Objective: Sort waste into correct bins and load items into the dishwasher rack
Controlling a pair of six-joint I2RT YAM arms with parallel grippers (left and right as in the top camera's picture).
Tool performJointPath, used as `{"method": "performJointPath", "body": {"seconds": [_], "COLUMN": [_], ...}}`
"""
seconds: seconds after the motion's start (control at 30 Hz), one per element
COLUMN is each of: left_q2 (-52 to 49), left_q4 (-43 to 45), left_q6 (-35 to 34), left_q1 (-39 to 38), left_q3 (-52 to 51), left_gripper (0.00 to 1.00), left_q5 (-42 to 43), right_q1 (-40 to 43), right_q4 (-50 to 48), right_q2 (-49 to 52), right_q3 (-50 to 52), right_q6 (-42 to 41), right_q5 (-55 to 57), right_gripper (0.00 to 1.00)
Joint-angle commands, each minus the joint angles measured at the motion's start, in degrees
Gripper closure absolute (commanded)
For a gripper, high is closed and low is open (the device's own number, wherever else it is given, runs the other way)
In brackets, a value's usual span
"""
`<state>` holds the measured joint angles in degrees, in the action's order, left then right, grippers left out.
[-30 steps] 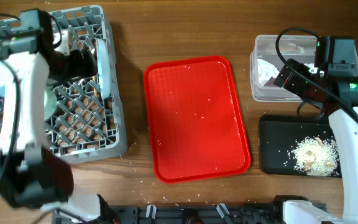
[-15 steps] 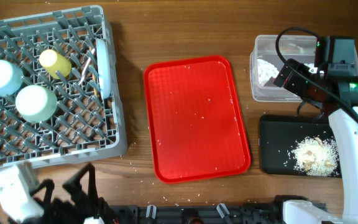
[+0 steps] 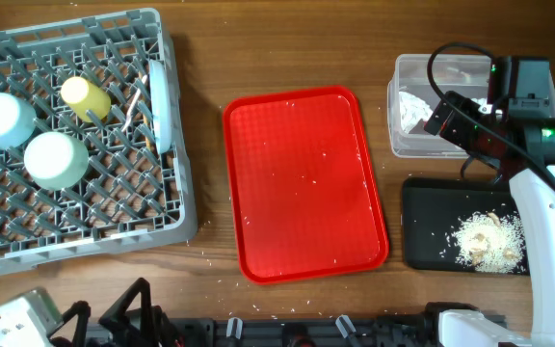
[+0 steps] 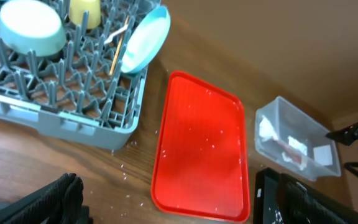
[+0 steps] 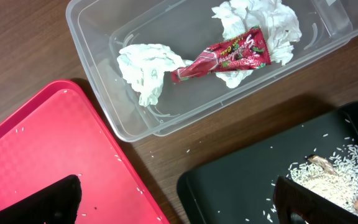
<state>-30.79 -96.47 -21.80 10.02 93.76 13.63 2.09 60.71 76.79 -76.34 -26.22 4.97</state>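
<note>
The left end effector and right end effector both stand released and empty. The plate, upright at the rack edge, could topple if an arm bumps it.

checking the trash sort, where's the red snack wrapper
In the right wrist view, the red snack wrapper lies inside the right-hand clear tub, between two crumpled tissues.

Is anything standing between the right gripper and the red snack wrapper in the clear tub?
Nothing visible does. The snack wrapper lies uncovered among the crumpled tissues in the lidless clear tub, and the right gripper hangs open above it.
</note>
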Motion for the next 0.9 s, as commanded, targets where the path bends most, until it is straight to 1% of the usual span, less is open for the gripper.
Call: {"method": "performJointPath", "body": {"seconds": [0.0, 0.03, 0.13, 0.23, 0.3, 0.33, 0.37, 0.43, 0.47, 0.63, 0.7, 0.73, 0.8, 0.87], "left_q2": [2.82, 4.07, 9.46, 17.25, 20.65, 22.97, 23.76, 25.9, 27.21, 30.32, 30.38, 30.58, 30.58, 30.58], "left_q4": [1.11, 3.06, 16.65, 34.21, 41.48, 47.12, 49.42, 56.89, 62.25, 78.01, 80.76, 82.53, 83.12, 85.5], "left_q6": [4.74, 5.11, 5.11, 5.11, 5.09, 5.09, 5.09, 5.11, 5.09, 5.05, 5.05, 5.05, 4.83, 4.85], "left_q1": [-0.5, -0.48, -1.44, -4.46, -5.14, -5.16, -5.16, -5.16, -5.16, -5.16, -5.16, -5.25, -6.08, -6.58], "left_q3": [-6.67, -9.9, -25.18, -43.3, -50.6, -56.33, -58.51, -65.22, -69.72, -81.44, -83.21, -84.52, -85.64, -86.82], "left_gripper": [0.0, 0.0, 0.0, 0.0, 0.0, 0.0, 0.0, 0.0, 0.0, 0.0, 0.0, 0.0, 0.0, 0.0], "left_q5": [0.31, 0.31, 0.98, 1.16, 1.14, 1.11, 1.11, 0.9, 0.22, -1.75, -3.34, -5.22, -10.45, -12.31], "right_q1": [0.17, 0.17, 0.17, 0.17, 0.17, 0.17, 0.17, 0.17, 0.17, 0.17, 0.17, 0.17, 0.17, 0.17], "right_q4": [-0.11, -0.11, -0.09, -0.11, -0.11, -0.11, -0.11, -0.11, -0.11, -0.11, -0.11, -0.11, -0.11, -0.11], "right_q2": [-0.61, -0.61, -0.61, -0.61, -0.61, -0.61, -0.61, -0.61, -0.61, -0.61, -0.61, -0.61, -0.61, -0.61], "right_q3": [-0.7, -0.7, -0.7, -0.7, -0.7, -0.7, -0.7, -0.7, -0.7, -0.7, -0.7, -0.7, -0.7, -0.7], "right_q6": [0.7, 0.72, 0.7, 0.7, 0.72, 0.72, 0.72, 0.72, 0.72, 0.72, 0.72, 0.7, 0.7, 0.7], "right_q5": [0.13, 0.13, 0.13, 0.13, 0.13, 0.13, 0.13, 0.13, 0.13, 0.13, 0.13, 0.13, 0.13, 0.13], "right_gripper": [0.0, 0.0, 0.0, 0.0, 0.0, 0.0, 0.0, 0.0, 0.0, 0.0, 0.0, 0.0, 0.0, 0.0]}}
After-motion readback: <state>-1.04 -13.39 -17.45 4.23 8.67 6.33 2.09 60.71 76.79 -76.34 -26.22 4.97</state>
